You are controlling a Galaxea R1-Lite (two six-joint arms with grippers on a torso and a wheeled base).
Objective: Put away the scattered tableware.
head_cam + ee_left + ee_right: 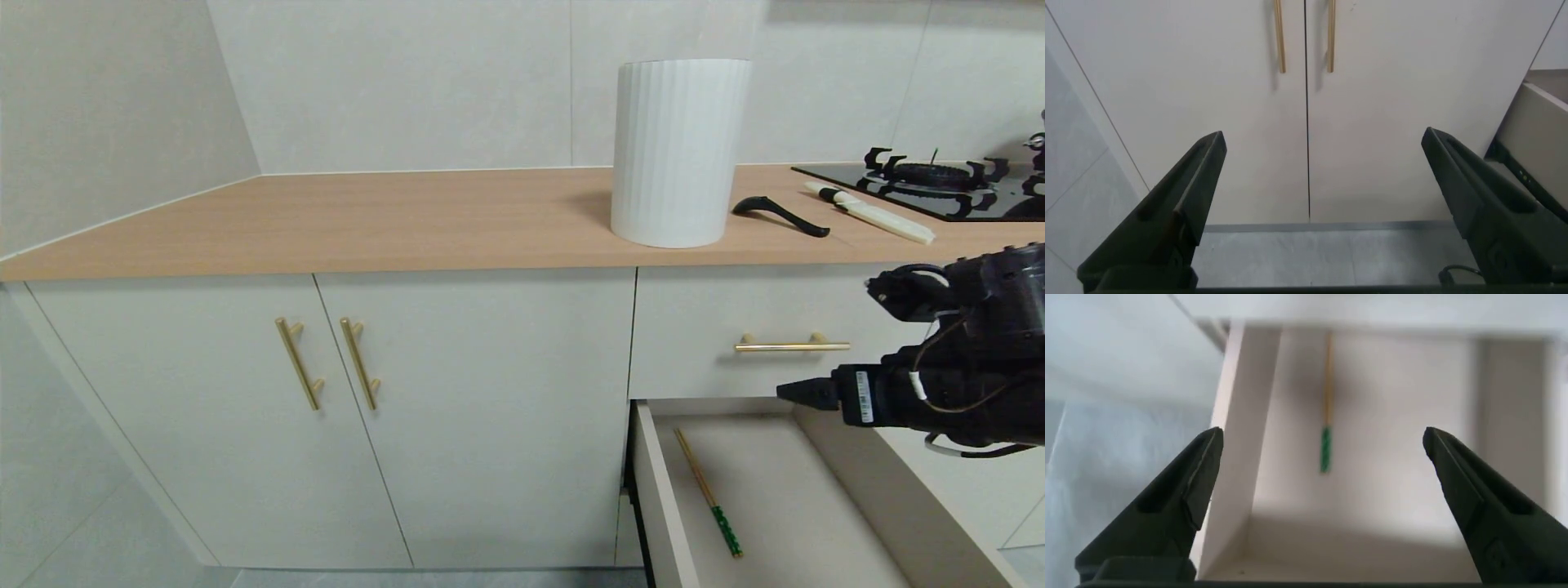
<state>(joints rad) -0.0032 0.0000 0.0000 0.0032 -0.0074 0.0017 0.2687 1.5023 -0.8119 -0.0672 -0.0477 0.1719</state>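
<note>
A pair of wooden chopsticks with green ends [709,494] lies in the open drawer [653,482] at the lower right. On the wooden counter [367,220] rest a black spoon [780,214] and a white knife [869,212]. My right gripper [841,347] hangs open above the drawer's back part, holding nothing. In the right wrist view the right gripper [1321,434] frames the chopsticks [1327,400] on the drawer [1237,457] floor below. My left gripper [1323,133] is open and empty, low in front of the cabinet doors [1306,106].
A tall white ribbed canister [679,151] stands on the counter just left of the spoon. A black gas hob [939,184] sits at the far right. A shut drawer with a gold handle [790,346] is above the open one. The counter's left half is bare.
</note>
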